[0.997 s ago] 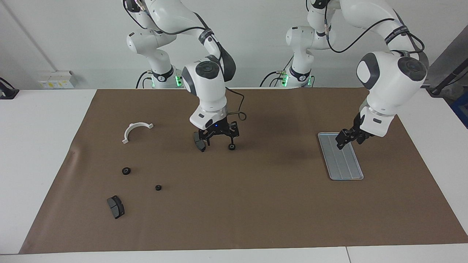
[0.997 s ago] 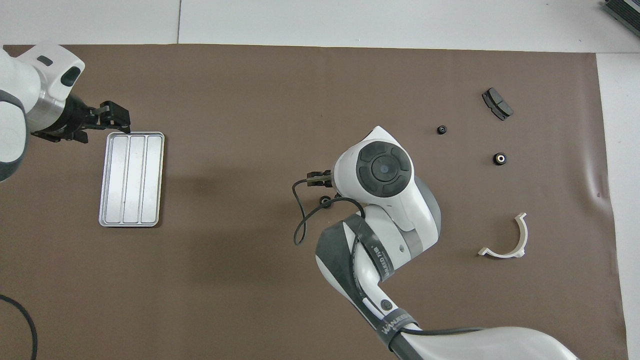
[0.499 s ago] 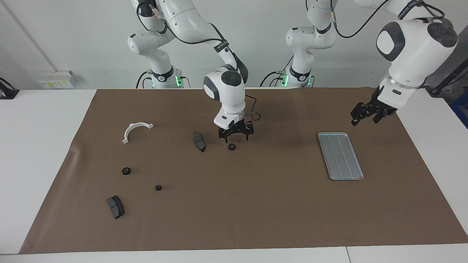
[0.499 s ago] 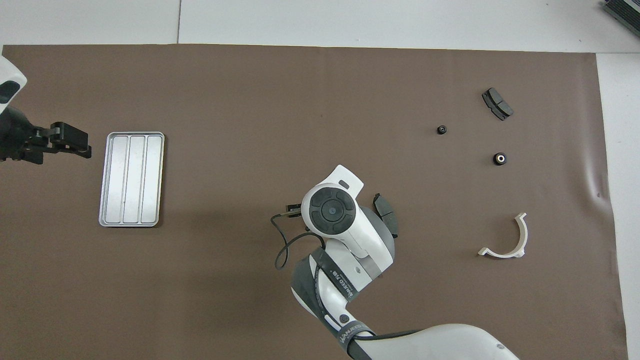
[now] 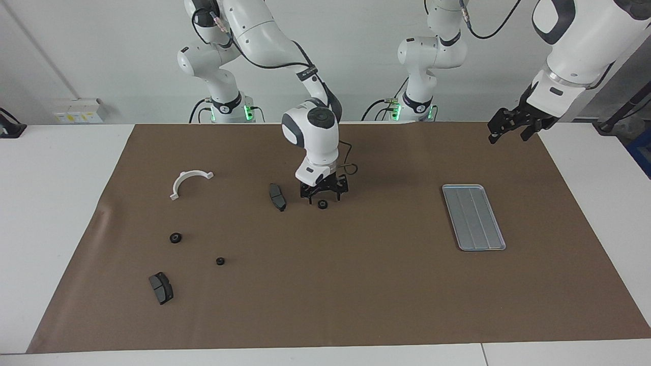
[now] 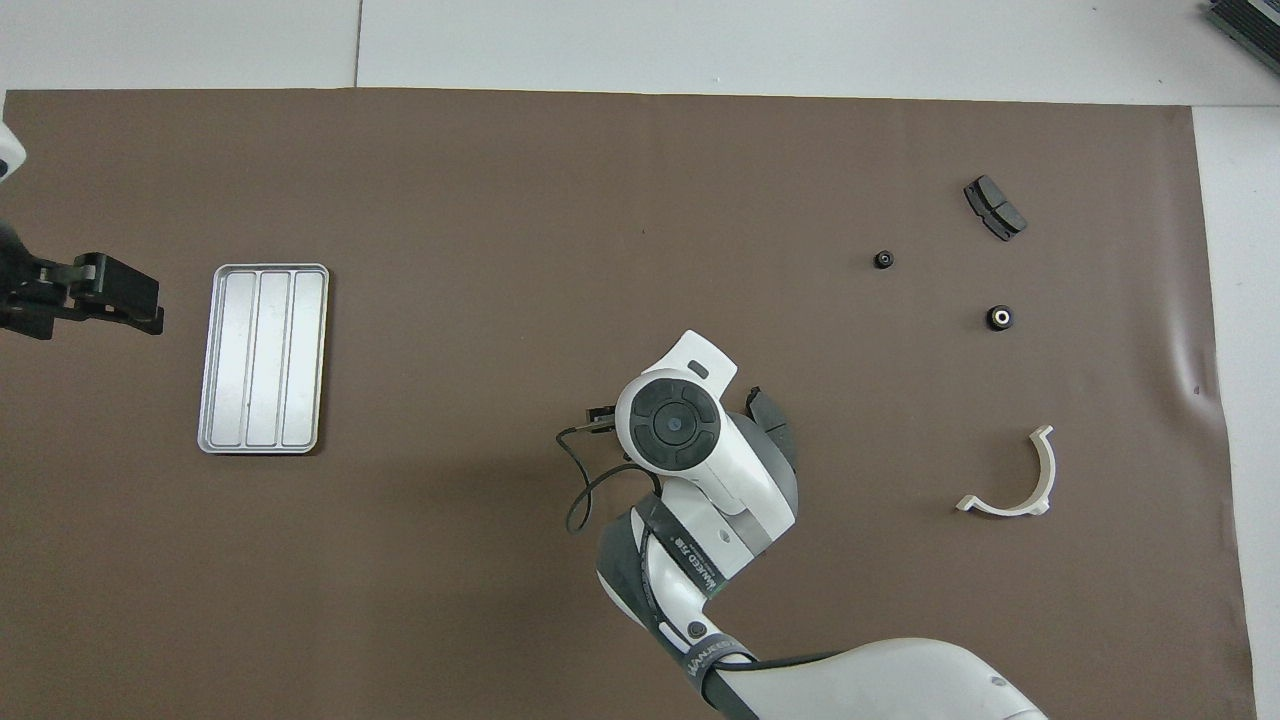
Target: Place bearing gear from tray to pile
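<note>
right pincer [image 5: 323, 195] spread apart low over a bearing gear [image 5: 322, 204]; left pincer [image 5: 510, 127] apart, raised

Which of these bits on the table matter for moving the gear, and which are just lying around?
In the job:
gear under right pincer
tray

Lying about:
bracket
brake pads
two small black wheels
left pincer, raised, waiting

Brown mat [image 5: 356, 284] covers white table [image 5: 56, 213]; pale wall [image 5: 101, 51].
</note>
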{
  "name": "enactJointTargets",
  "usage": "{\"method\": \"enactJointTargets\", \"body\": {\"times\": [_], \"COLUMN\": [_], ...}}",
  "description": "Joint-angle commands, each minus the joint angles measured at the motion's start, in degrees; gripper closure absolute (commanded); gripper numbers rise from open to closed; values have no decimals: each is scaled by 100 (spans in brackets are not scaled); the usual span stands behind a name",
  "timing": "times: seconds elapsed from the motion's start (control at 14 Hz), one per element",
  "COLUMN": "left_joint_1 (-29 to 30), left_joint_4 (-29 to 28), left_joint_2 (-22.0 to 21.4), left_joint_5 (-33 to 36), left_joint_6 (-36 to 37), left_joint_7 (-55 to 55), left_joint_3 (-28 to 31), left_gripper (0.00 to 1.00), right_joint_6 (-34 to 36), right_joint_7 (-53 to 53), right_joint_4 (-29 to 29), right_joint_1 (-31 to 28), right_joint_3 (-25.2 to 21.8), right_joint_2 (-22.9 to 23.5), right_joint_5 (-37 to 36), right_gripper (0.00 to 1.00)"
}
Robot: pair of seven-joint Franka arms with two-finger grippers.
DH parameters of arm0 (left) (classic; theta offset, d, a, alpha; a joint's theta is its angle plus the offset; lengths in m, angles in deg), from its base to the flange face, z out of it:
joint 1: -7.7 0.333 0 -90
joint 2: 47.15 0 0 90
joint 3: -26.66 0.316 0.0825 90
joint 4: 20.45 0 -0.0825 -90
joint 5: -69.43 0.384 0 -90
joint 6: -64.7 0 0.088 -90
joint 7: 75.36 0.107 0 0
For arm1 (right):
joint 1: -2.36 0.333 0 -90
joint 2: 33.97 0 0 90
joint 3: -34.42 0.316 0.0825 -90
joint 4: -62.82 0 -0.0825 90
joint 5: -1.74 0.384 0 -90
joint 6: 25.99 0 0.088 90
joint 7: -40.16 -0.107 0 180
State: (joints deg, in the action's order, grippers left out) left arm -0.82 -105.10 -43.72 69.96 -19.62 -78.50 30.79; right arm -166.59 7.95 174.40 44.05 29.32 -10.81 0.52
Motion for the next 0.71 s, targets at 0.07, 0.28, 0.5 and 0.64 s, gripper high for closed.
{"method": "enactJointTargets", "body": {"times": [0.07, 0.28, 0.5, 0.64], "left_joint_1": [-18, -27, -53, -27], "left_joint_4": [-693, -649, -666, -684], "left_joint_2": [-361, -361, -352, -361], "left_joint_5": [131, 131, 123, 122], "left_joint_6": [-471, -524, -795, -823], "left_joint_7": [382, 401, 358, 349], "left_joint_3": [44, 44, 35, 35], "left_gripper": [11, 0, 0, 0], "right_joint_6": [-126, -152, -284, -293], "right_joint_7": [-14, -48, -75, -84], "right_joint_4": [224, 216, 216, 207], "right_joint_1": [-29, -38, -29, -29], "right_joint_3": [27, 27, 27, 27], "right_joint_2": [-119, -110, -102, -93], "right_joint_5": [-80, -80, -80, -80], "right_gripper": [26, 45, 65, 100]}}
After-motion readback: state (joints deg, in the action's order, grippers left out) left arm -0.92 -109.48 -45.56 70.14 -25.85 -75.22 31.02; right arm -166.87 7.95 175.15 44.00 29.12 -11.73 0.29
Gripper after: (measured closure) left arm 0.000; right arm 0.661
